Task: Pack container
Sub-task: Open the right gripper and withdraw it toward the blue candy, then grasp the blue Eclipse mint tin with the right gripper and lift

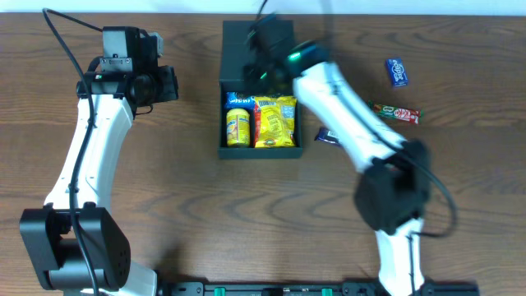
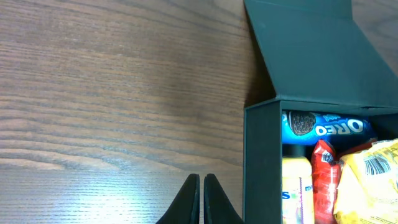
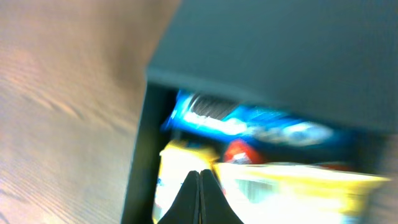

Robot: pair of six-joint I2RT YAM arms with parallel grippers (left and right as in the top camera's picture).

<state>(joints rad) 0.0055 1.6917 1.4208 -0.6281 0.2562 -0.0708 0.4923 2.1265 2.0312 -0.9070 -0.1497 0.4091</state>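
Overhead, the container lies lengthwise near-to-far, lid flap at far end.

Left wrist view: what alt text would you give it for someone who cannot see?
An open black container sits at the right on a wooden table, its flap lid open, holding a blue Oreo packet, a red packet and yellow packets. The left tool, shut and empty, shows at the bottom edge over bare wood beside it.

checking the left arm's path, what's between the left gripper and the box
Nothing but bare table between left gripper and box, per left wrist view.
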